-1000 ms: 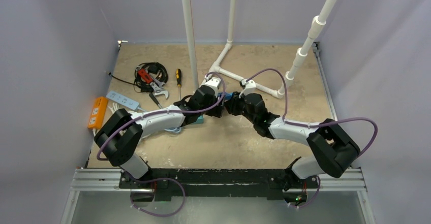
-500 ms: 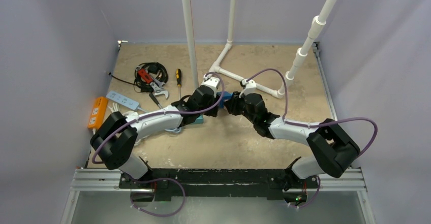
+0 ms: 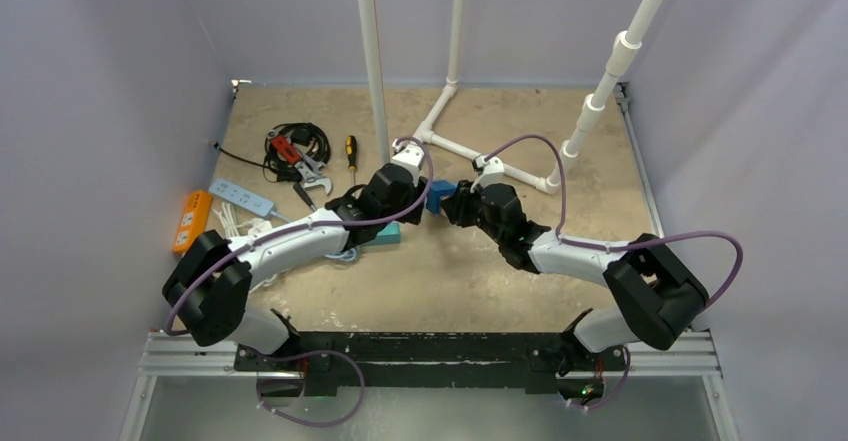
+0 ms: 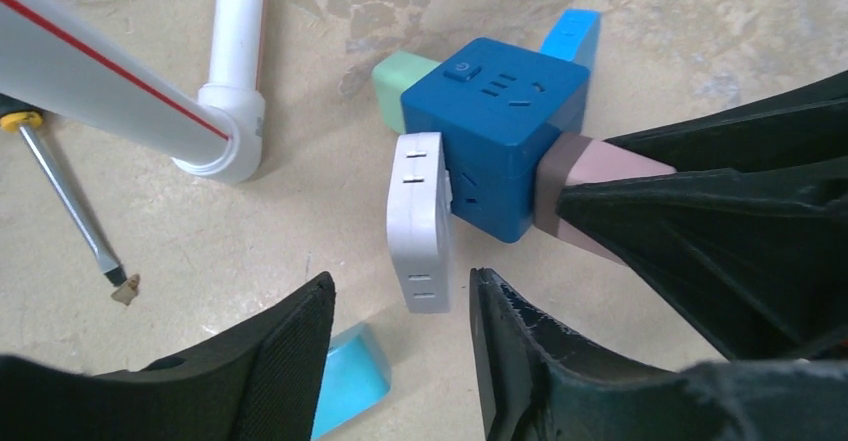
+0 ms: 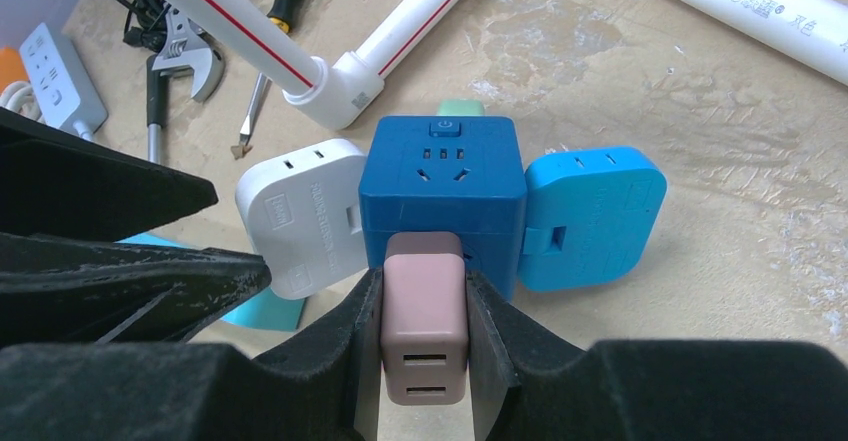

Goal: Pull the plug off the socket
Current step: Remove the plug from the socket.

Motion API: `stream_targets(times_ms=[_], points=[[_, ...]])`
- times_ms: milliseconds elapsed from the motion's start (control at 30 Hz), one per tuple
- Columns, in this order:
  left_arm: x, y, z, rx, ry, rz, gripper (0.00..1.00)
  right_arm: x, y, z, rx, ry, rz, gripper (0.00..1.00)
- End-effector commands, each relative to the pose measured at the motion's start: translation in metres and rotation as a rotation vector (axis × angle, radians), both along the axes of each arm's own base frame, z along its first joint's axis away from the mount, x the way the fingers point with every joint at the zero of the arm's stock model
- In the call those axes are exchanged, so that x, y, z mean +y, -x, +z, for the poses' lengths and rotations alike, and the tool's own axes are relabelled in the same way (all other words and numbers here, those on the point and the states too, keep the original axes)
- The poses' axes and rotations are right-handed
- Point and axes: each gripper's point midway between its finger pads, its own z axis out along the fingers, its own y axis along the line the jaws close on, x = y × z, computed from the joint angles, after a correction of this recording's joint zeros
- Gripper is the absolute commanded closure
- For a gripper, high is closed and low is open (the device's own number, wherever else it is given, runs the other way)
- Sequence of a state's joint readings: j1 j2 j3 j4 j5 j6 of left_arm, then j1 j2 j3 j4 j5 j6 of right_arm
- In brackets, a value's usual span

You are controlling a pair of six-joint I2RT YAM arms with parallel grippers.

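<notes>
Change: the left arm (image 3: 300, 241) has swung back toward its own side since a second ago, and its wrist has come off the blue cube socket (image 5: 443, 176). From above, the cube now shows in the gap between the two wrists, where it was mostly covered before.
Right arm: no shift, same pose as a second ago.
Left gripper (image 4: 398, 306): part open, fingers (image 4: 290, 351) just short of the cube, touching nothing.
Right gripper (image 5: 423, 291): clenched on the pink plug (image 5: 424, 341), one pad on each flank.
Pink plug: seated in the cube's near face, with two slots on its outer end.
Cube socket: held up above the sandy table (image 5: 700, 111) by the right gripper between the two grippers. It is deep blue, with a power button and pin holes on top.
White plug (image 4: 418, 221): in the cube face toward the left gripper. Its end reaches the mouth of the open fingers, with a gap on both sides.
Light blue plug (image 5: 595, 216): in the cube face opposite the white one.
Mint green plug (image 4: 398, 79): on the cube's far face, mostly hidden behind it.
Teal block (image 4: 350, 376): on the table under the left fingers, short of the cube.
White pipe elbow (image 5: 345, 86): just beyond the cube.
Screwdriver (image 4: 70, 201): past the pipe from the cube, tip on the table.
</notes>
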State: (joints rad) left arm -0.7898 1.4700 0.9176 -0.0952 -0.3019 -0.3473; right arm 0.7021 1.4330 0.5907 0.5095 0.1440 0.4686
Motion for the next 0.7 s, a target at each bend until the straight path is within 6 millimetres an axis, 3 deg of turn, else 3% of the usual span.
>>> stream_targets(times_ms=[0,367,567,667], points=[[-0.016,-0.003,0.029,-0.038,0.12,-0.077,0.46,0.012,-0.007,0.038,-0.092,-0.073,0.019,1.0],[-0.023,-0.011,0.014,0.071,0.161,-0.126,0.38,0.016,-0.003,0.042,-0.106,-0.083,0.053,1.0],[-0.033,-0.008,0.006,0.105,0.183,-0.167,0.4,0.018,-0.002,0.044,-0.114,-0.086,0.074,1.0],[-0.035,-0.01,0.001,0.125,0.181,-0.167,0.47,0.02,-0.001,0.043,-0.114,-0.086,0.083,1.0]])
